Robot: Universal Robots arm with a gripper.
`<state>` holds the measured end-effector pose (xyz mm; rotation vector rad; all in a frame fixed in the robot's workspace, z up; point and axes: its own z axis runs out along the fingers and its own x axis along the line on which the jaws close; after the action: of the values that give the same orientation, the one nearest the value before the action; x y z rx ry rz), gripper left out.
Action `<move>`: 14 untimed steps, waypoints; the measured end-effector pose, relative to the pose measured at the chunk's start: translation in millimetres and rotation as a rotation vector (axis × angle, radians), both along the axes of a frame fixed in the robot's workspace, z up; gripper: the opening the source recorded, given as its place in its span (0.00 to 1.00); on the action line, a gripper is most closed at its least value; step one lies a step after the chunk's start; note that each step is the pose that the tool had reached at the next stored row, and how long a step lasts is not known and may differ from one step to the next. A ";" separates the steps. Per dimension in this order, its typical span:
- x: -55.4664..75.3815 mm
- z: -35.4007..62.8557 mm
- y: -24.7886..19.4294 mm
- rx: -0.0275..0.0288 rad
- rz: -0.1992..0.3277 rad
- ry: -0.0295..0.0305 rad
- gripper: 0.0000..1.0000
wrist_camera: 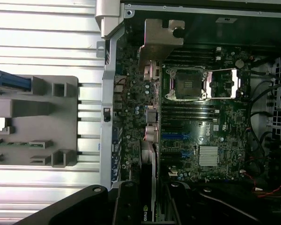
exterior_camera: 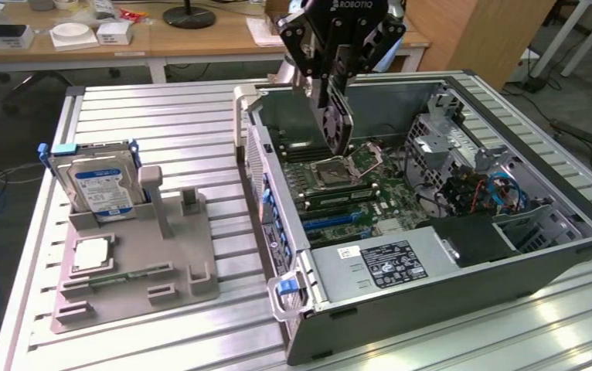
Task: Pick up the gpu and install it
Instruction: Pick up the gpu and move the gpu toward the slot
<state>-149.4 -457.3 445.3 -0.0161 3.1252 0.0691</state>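
Computer case (exterior_camera: 430,301): lies open on its side on the ribbed metal table (exterior_camera: 172,124), its dark wall nearest the exterior camera.
Power supply (exterior_camera: 379,263): sits in the near corner of the case and carries a black-and-white label with print too small to read.
Gpu position (exterior_camera: 335,116): hangs inside the open case above the motherboard (exterior_camera: 363,193).
Gpu orientation: it stands on edge, and in the exterior view its long axis is about level, running toward the camera. The black fan face is turned to the exterior view's left.
Gpu, wrist view (wrist_camera: 151,117): it is seen edge-on, with the silver bracket (wrist_camera: 161,33) at the end away from the gripper. A small logo on the near edge is partly legible as "NVID".
Gripper (exterior_camera: 335,73): its fingers pinch the gpu's upper edge, one on each face. "ROBOTIQ" is printed on the body.
Hard drive (exterior_camera: 100,185): has a blue label and stands upright in the grey holder (exterior_camera: 131,263), well apart from the case. The label text cannot be read.
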 end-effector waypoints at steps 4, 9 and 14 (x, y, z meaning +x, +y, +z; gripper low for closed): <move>6.4 0.0 0.0 0.0000 0.000 0.0000 0.26; 12.2 0.0 0.0 0.0000 0.000 0.0000 0.26; 18.5 0.0 0.0 0.0000 0.000 0.0001 0.26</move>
<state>-130.9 -457.3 445.3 -0.0161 3.1253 0.0690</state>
